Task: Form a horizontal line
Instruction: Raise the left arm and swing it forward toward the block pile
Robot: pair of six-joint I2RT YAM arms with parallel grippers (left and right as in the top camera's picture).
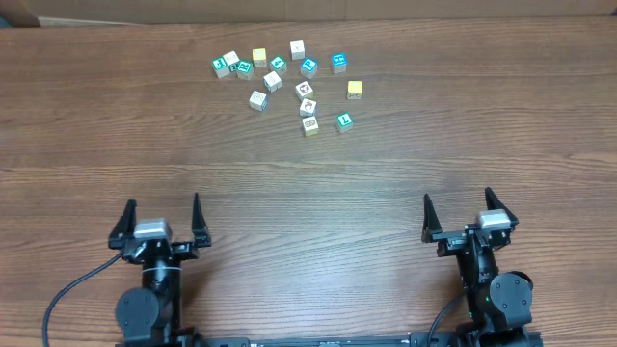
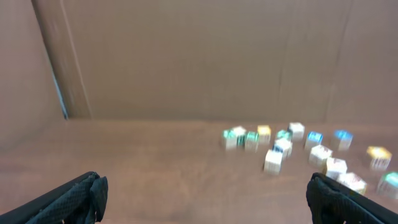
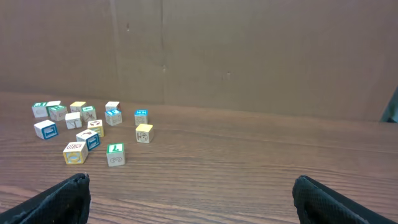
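Several small letter cubes (image 1: 289,82) lie scattered in a loose cluster at the far middle of the wooden table, with white, yellow, teal and blue faces. A yellow cube (image 1: 355,90) sits at the cluster's right side, and a green-topped cube (image 1: 344,121) lies nearest the front right. The cluster shows blurred in the left wrist view (image 2: 298,149) and at the left in the right wrist view (image 3: 87,127). My left gripper (image 1: 162,224) is open and empty near the front left edge. My right gripper (image 1: 468,214) is open and empty near the front right edge. Both are far from the cubes.
A brown cardboard wall (image 3: 249,56) stands behind the table's far edge. Bare wood table (image 1: 308,183) lies between the grippers and the cubes.
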